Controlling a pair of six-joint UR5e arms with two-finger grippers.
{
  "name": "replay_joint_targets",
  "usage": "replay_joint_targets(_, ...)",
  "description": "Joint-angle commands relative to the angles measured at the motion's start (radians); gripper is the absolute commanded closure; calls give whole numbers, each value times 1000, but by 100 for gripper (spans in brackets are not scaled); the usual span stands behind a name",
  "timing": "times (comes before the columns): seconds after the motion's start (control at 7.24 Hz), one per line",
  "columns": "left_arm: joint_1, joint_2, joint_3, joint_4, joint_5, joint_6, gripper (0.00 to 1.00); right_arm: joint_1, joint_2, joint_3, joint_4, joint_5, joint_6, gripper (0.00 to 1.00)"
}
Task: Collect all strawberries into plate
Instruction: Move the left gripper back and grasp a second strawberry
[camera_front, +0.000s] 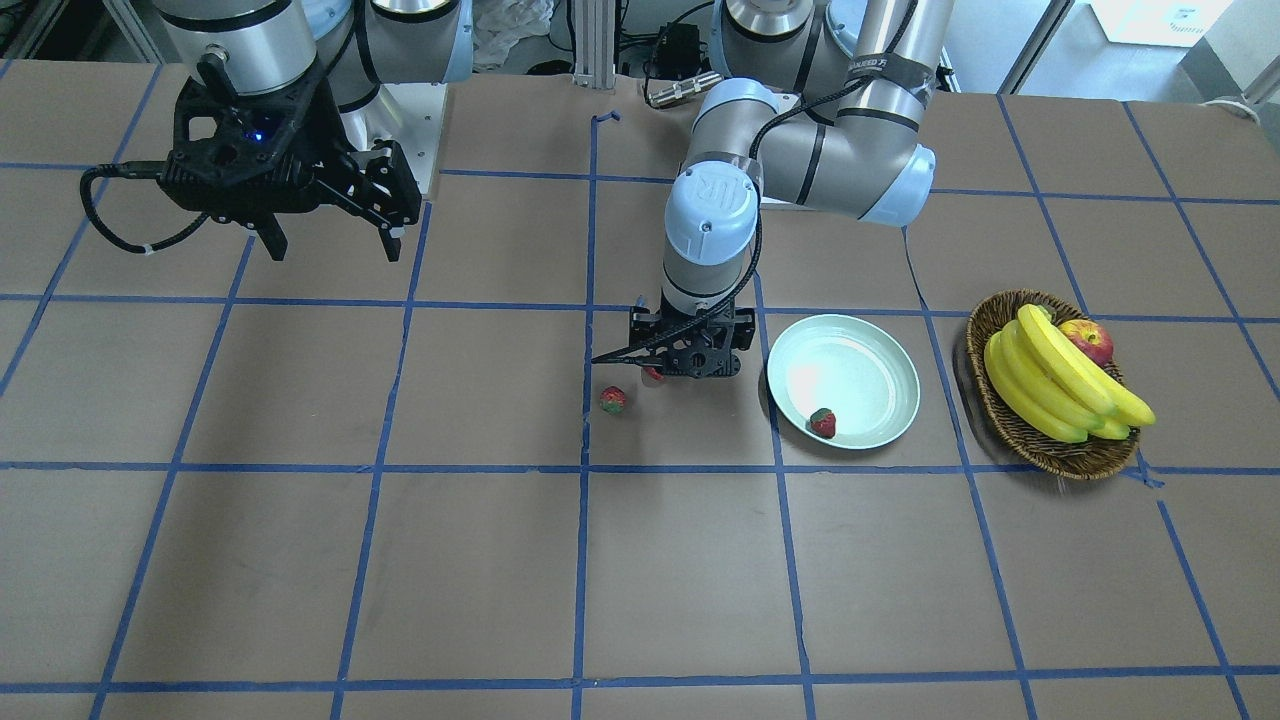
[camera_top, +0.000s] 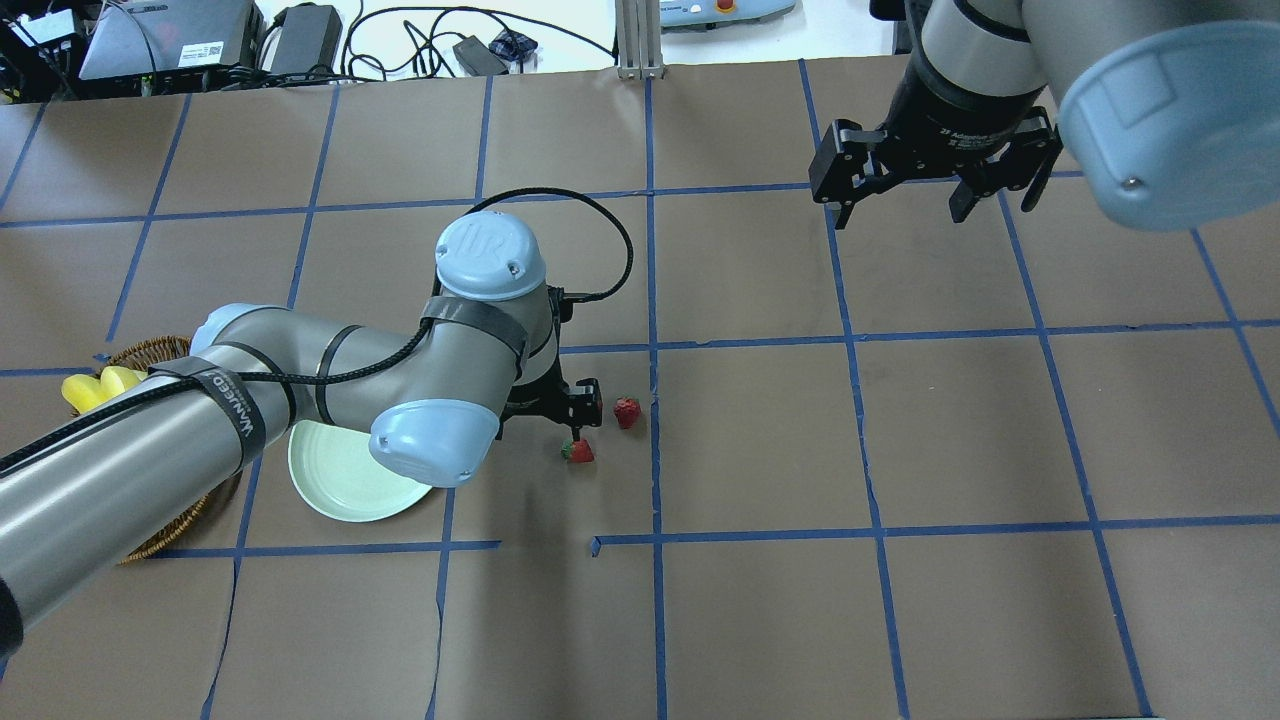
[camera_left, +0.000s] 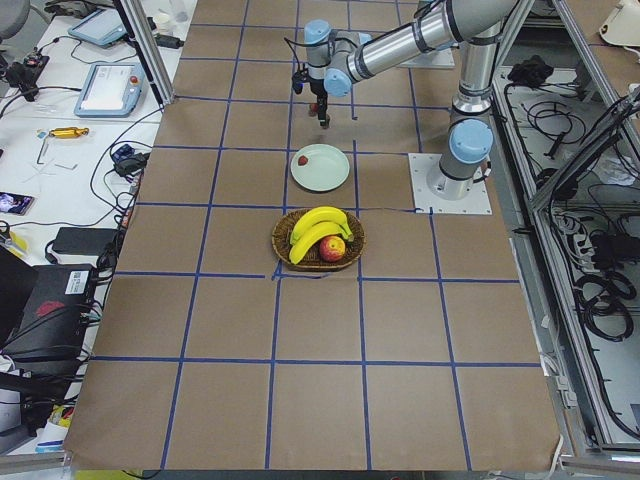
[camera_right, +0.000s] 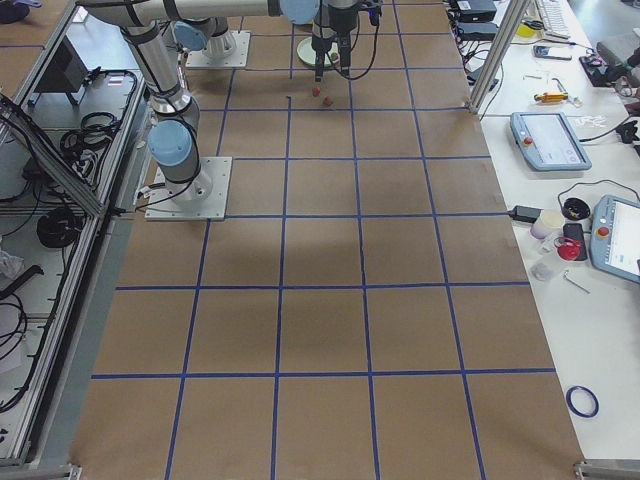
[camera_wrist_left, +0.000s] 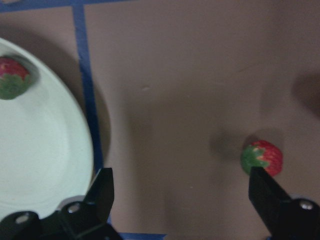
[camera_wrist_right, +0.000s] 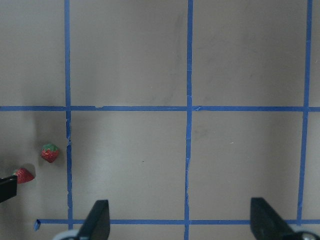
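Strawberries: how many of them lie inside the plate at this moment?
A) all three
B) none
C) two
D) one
D: only one strawberry lies in the plate; a second strawberry and a third strawberry are on the table, close to the open left hand.

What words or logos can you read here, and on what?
"WANJEED": black fabric strap on the left arm.
"UR": the left arm's pale blue round joint cap.
White print on the black right end effector: too small to read.
Grey handheld screens at the edges: too small to read.
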Motion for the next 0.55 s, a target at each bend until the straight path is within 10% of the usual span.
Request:
replay_joint_targets(0.0,-7,-47,-2,47,-67,-2,21,-1,0,0,0,0,0,0)
replay_joint_targets(0.41,-12,-72,0,64,-60,5,37,-1,0,0,2,0,0,0)
